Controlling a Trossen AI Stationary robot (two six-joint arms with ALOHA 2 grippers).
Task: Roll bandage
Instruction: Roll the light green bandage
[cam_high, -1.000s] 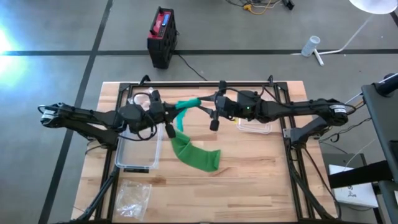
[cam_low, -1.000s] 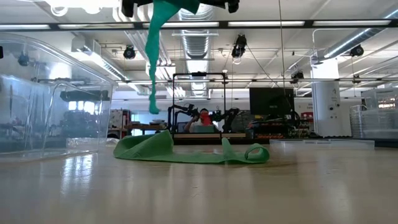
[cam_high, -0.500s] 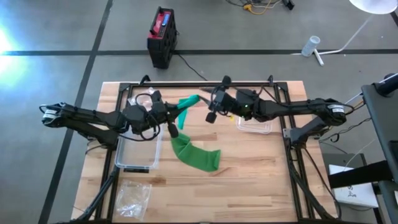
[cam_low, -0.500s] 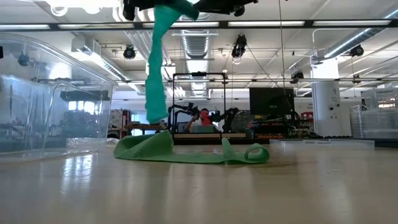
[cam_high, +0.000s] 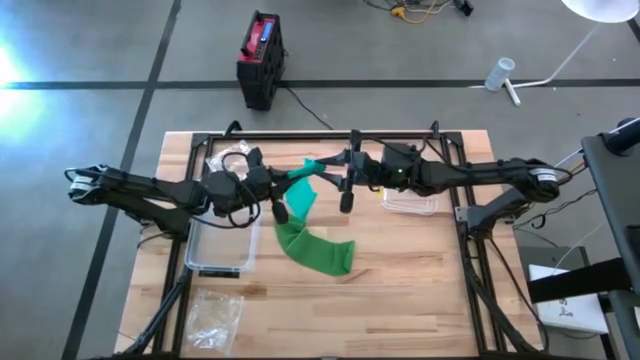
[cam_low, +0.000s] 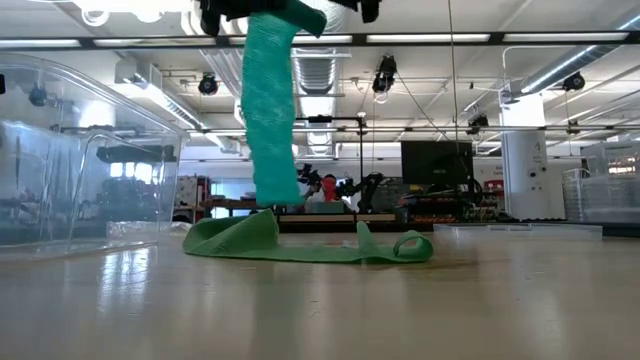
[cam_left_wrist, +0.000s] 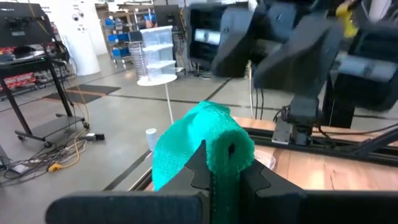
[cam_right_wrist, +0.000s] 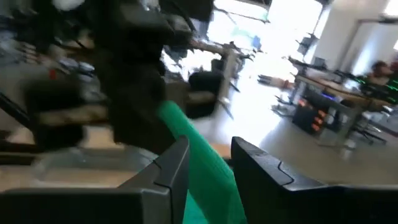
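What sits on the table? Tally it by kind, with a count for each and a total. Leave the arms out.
green bandage: 1
clear plastic containers: 2
clear plastic bags: 2
Total: 5

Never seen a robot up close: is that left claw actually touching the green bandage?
Touching. The left wrist view shows the left gripper shut on the green bandage, its fingers pressing the fabric.
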